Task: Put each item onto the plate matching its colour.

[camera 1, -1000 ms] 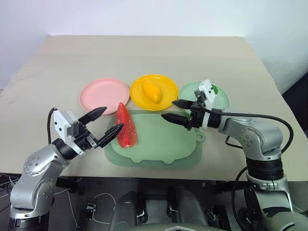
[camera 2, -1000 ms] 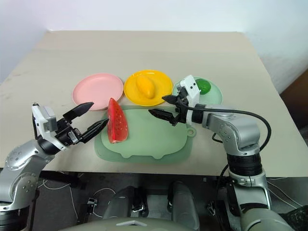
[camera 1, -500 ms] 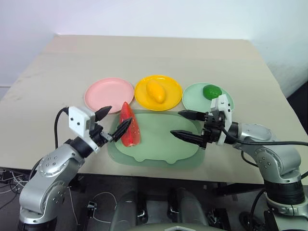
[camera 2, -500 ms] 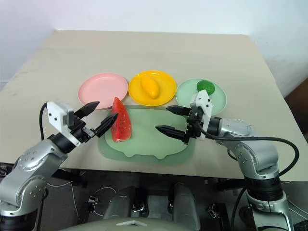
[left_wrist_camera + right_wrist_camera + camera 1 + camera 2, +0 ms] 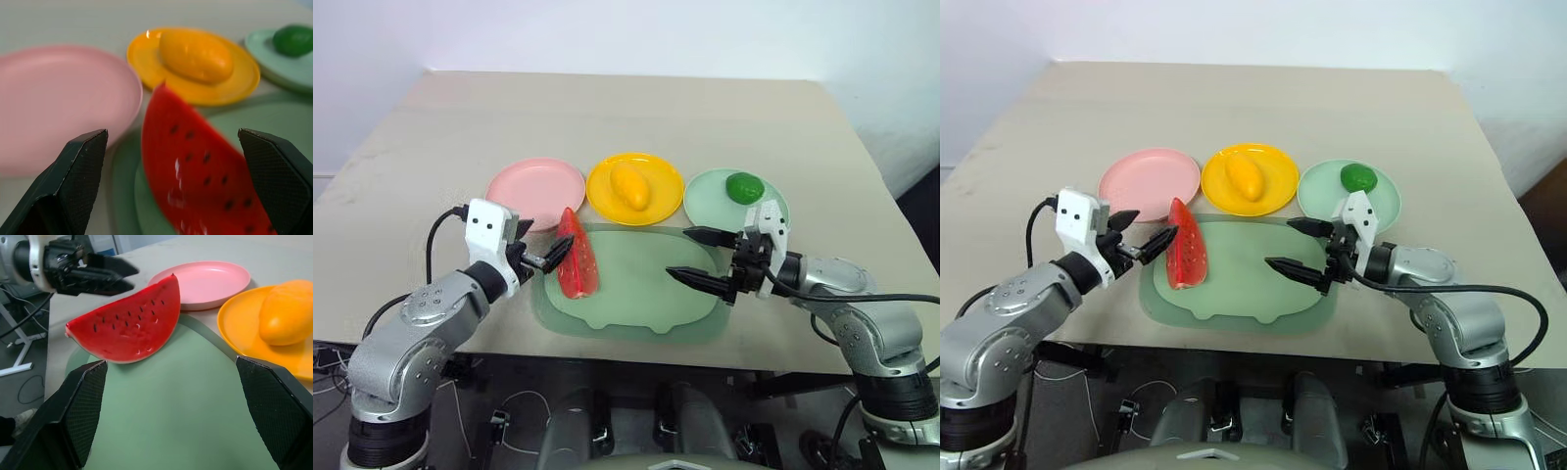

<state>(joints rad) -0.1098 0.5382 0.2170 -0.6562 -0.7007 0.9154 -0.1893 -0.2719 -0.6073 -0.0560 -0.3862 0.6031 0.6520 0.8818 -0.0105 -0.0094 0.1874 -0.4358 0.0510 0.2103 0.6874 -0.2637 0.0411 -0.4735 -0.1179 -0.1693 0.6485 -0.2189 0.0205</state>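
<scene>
The watermelon wedge [image 5: 576,257] stands on its rind edge on the 9 o'clock part of the green mat [image 5: 636,289], its point toward the pink plate [image 5: 535,182]. The pink plate carries nothing and lies at 11 o'clock from the wedge, just beyond the mat edge. The mango [image 5: 628,185] lies on the yellow plate [image 5: 656,166], at 12 o'clock from the mat. The lime [image 5: 744,186] rests on the mint green plate [image 5: 710,201], at 2 o'clock from the mat. All three plates sit in a row on the beige surface [image 5: 607,108].

The left gripper [image 5: 542,250] is at 9 o'clock of the wedge, jaws open, tips just beside it, gripping nothing. The right gripper [image 5: 697,257] hangs over the 3 o'clock part of the mat, jaws open and empty, well apart from the wedge.
</scene>
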